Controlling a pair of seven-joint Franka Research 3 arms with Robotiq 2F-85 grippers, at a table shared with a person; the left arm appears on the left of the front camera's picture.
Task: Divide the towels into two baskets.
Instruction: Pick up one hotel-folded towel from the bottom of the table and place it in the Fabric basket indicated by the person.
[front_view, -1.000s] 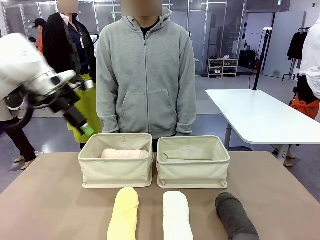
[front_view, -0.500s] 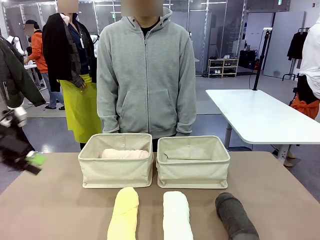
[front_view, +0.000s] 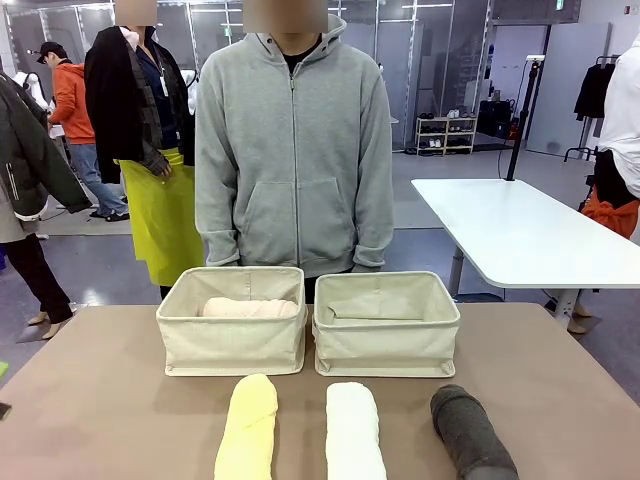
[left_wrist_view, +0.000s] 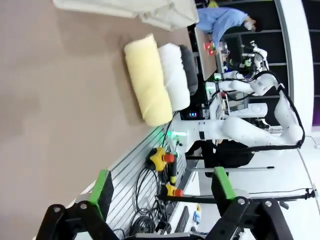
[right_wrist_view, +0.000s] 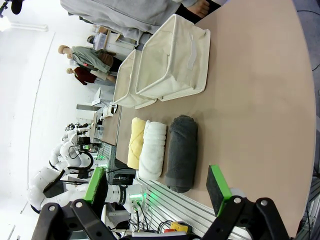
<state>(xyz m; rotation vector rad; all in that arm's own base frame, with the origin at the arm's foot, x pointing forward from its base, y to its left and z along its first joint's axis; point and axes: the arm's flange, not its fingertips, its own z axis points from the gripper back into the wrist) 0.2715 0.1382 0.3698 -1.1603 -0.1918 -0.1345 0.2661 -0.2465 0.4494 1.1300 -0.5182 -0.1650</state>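
Four rolled towels are in play. The pale pink towel (front_view: 250, 308) lies inside the left basket (front_view: 232, 350); the right basket (front_view: 386, 350), just beside it, shows me bare canvas inside. The yellow towel (front_view: 248, 428), white towel (front_view: 354, 430) and dark grey towel (front_view: 470, 432) lie in a row on the brown table (front_view: 100, 400), on my side of the baskets, with gaps between them.

My left gripper (left_wrist_view: 161, 186) hangs near the table's edge, jaws wide apart and holding nothing. My right gripper (right_wrist_view: 156, 182) is likewise spread and unloaded.

A person in a grey hoodie (front_view: 293, 150) stands behind the baskets. Beyond are a grey floor (front_view: 420, 215), a white table (front_view: 520, 235) at right, and glass partitions.
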